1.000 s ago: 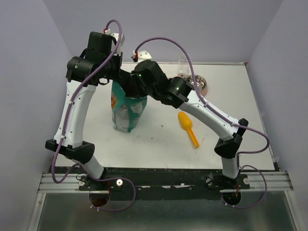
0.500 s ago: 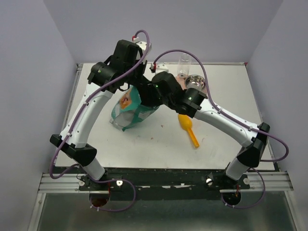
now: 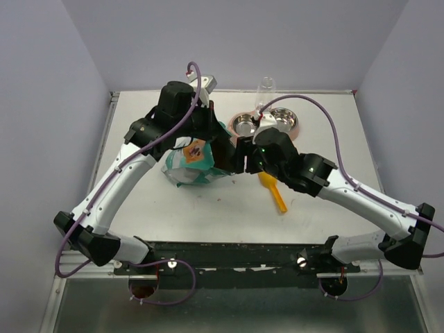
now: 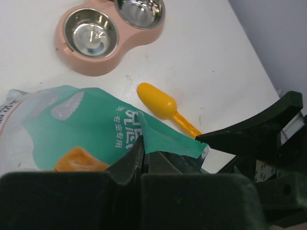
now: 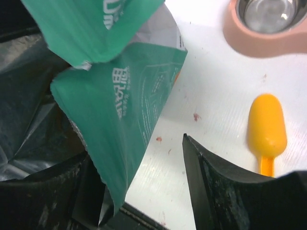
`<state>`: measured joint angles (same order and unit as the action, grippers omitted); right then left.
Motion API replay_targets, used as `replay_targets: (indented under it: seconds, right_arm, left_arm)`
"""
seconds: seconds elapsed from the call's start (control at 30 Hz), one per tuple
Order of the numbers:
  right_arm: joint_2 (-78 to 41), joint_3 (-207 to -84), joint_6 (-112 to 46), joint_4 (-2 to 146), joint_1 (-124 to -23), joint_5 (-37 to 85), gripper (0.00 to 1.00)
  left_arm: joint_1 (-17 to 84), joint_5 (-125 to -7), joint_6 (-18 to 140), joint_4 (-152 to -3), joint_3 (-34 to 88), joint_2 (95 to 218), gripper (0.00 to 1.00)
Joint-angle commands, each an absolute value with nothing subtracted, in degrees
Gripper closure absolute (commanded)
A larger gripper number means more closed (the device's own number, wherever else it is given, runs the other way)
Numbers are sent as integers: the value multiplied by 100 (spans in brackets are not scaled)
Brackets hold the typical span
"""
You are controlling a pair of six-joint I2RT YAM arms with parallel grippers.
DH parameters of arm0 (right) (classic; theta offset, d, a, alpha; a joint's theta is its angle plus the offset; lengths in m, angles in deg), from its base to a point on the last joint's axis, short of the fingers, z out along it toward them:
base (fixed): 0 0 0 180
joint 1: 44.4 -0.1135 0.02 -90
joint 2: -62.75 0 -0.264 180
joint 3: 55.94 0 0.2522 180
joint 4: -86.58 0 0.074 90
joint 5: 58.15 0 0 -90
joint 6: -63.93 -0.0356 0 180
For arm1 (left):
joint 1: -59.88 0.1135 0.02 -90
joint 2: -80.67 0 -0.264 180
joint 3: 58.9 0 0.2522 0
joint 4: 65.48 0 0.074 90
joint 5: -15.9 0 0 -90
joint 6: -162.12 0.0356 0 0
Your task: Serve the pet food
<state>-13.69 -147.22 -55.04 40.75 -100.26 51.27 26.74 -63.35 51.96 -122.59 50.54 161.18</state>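
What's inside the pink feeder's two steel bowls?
Both steel bowls of the pink feeder show only bare shiny metal. The farther bowl is partly cut off by the frame.

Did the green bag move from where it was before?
Yes. The green bag was standing up; now it tips over to the right, its top nearer the orange scoop, which stayed put.

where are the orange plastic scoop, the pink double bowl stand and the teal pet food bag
orange plastic scoop (image 5: 267, 127), right wrist view, on its rounded cup
pink double bowl stand (image 4: 93, 70), left wrist view, on its near rim
teal pet food bag (image 4: 91, 120), left wrist view, on its printed face
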Motion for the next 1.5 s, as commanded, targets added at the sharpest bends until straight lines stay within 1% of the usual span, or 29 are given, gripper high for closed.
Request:
replay_targets:
  seconds: [0.0, 0.1, 0.17, 0.27, 0.3, 0.33, 0.4, 0.53, 0.57, 0.7, 0.77, 0.8, 0.83, 0.9, 0.93, 1.1, 1.2, 1.23, 1.3, 1.37, 1.47]
  right_arm:
    - [-818, -13801, -6051, 4636, -10030, 4829, 33]
    - [-616, -13133, -6192, 5066, -10030, 4732, 37]
    - [-632, -13000, -6237, 5260, -10030, 4653, 41]
    - [-800, -13008, -6219, 5287, -10039, 4670, 51]
    - [-817, -12999, -6219, 5322, -10039, 4696, 51]
    - [-800, -12982, -6202, 5418, -10039, 4688, 50]
    - [-808, -13156, -6035, 5428, -10021, 4478, 43]
    - [-888, -13640, -5798, 5200, -10039, 4179, 36]
    - [-896, -13745, -5710, 5165, -10039, 4117, 35]
    - [-861, -14114, -5350, 5112, -10030, 4028, 23]
    - [-818, -14387, -5130, 5112, -10030, 3950, 20]
    - [-756, -14449, -5060, 5146, -10030, 3984, 17]
    - [-651, -14450, -5033, 5260, -10030, 4045, 10]
    - [-458, -14528, -5015, 5287, -10039, 4300, 5]
    - [-361, -14598, -4997, 5244, -10030, 4423, 0]
    - [245, -14906, -4901, 4814, -10039, 5537, 0]
    - [194, -15108, -5198, 3744, -10030, 6723, 0]
    - [202, -15030, -5208, 3506, -10004, 6901, 0]
    - [220, -14855, -5330, 3197, -9820, 6850, 0]
    - [264, -14548, -5559, 3116, -9322, 6405, 0]
    - [-77, -14135, -5455, 3248, -8135, 4570, 0]
  left_arm:
    - [2622, -5293, 4243, -10869, 4391, 15556, 100]
    - [2596, -5283, 4066, -10763, 4048, 15459, 100]
    - [2587, -5335, 4048, -10710, 3811, 15371, 100]
    - [2587, -5388, 4066, -10684, 3616, 15318, 100]
    - [2587, -5388, 4092, -10684, 3607, 15318, 100]
    - [2587, -5388, 4118, -10710, 3625, 15310, 100]
    - [2587, -5414, 4224, -10850, 3791, 15353, 100]
    - [2596, -5660, 4496, -11149, 4301, 15494, 100]
    - [2587, -5704, 4557, -11158, 4336, 15477, 100]
    - [2596, -6134, 4918, -11176, 4320, 15371, 100]
    - [2596, -6145, 4945, -11019, 4171, 15283, 100]
    - [2587, -6135, 4945, -10948, 4118, 15274, 100]
    - [2578, -6135, 4849, -10956, 4074, 15274, 100]
    - [2578, -6170, 4865, -10974, 3995, 15266, 100]
    - [2578, -6292, 4874, -11035, 3959, 15265, 100]
    - [2605, -6645, 4621, -11624, 3942, 15397, 100]
    - [2622, -6592, 4444, -11423, 3731, 15380, 100]
    - [2648, -6566, 4418, -11405, 3704, 15415, 100]
    - [2701, -6444, 4374, -11475, 3809, 15572, 100]
    - [2754, -6338, 4339, -11492, 3914, 15739, 100]
    - [2982, -6084, 4137, -11441, 4073, 15942, 100]
